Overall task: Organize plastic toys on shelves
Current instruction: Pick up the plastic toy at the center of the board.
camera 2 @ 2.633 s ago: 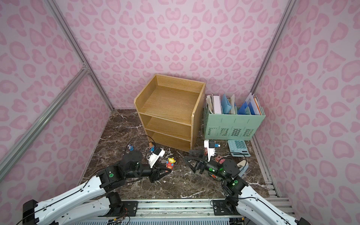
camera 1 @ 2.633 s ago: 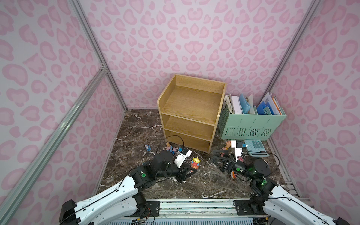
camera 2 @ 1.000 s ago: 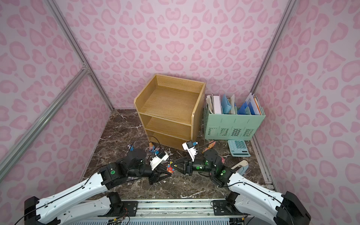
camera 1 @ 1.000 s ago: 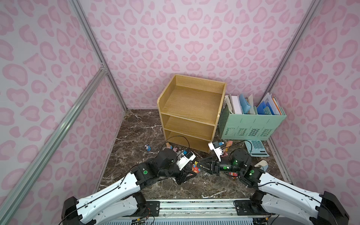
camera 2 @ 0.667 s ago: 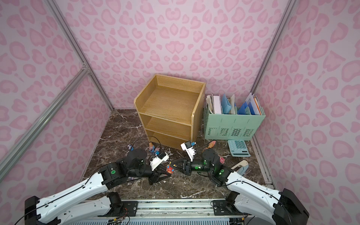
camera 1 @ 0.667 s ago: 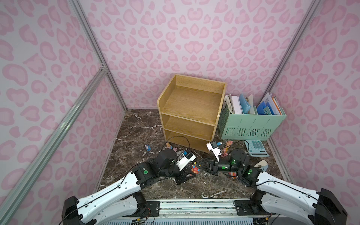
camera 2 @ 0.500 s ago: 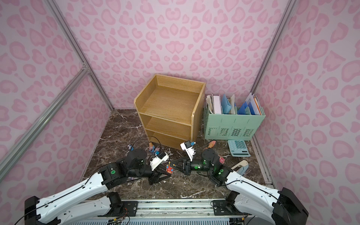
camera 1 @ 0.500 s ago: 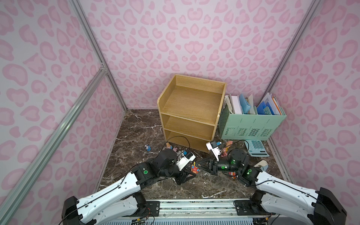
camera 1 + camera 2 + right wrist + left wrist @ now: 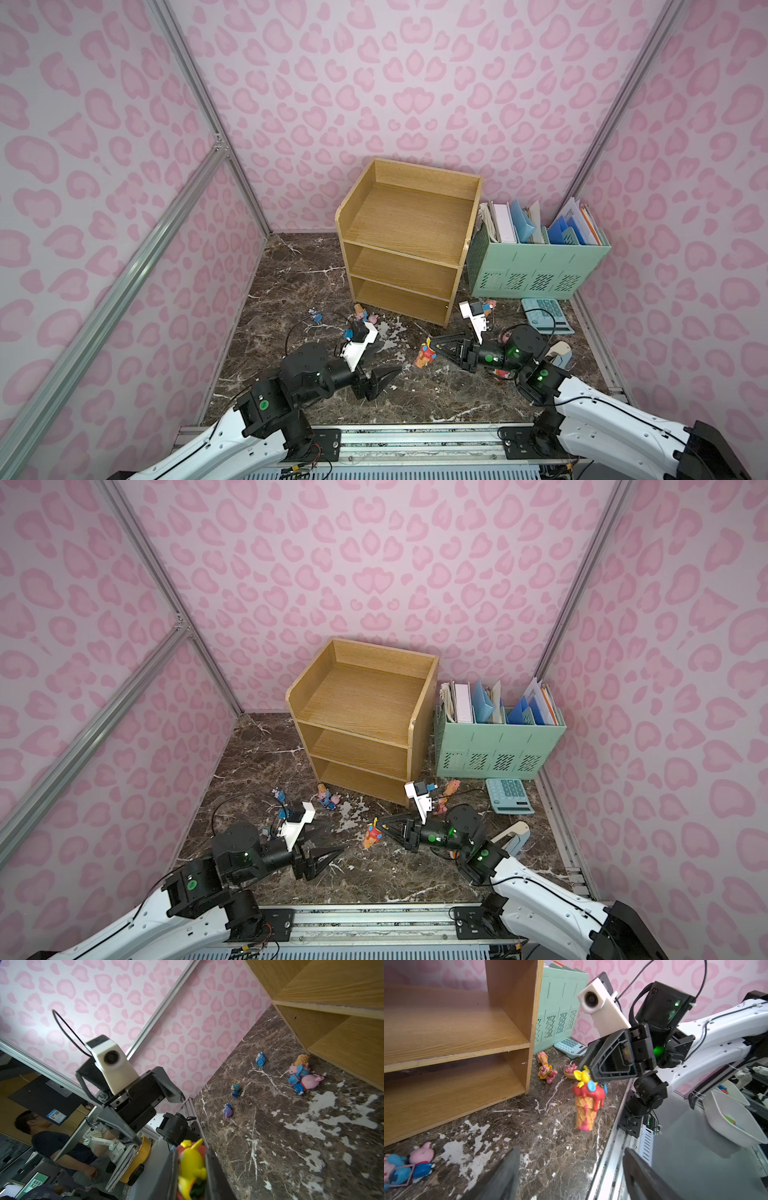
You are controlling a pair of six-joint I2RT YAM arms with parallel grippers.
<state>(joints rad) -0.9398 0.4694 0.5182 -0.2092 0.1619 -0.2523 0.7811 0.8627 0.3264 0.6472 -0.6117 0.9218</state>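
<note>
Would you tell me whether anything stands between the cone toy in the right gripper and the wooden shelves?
Nothing visible does. The cone toy hangs from the right gripper, jaws shut on it, before the shelves, only bare floor between. A few small toys lie by the bottom shelf, to one side.

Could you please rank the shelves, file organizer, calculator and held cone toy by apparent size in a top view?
Largest to smallest:
1. shelves
2. file organizer
3. calculator
4. cone toy
No two look alike in size.
</note>
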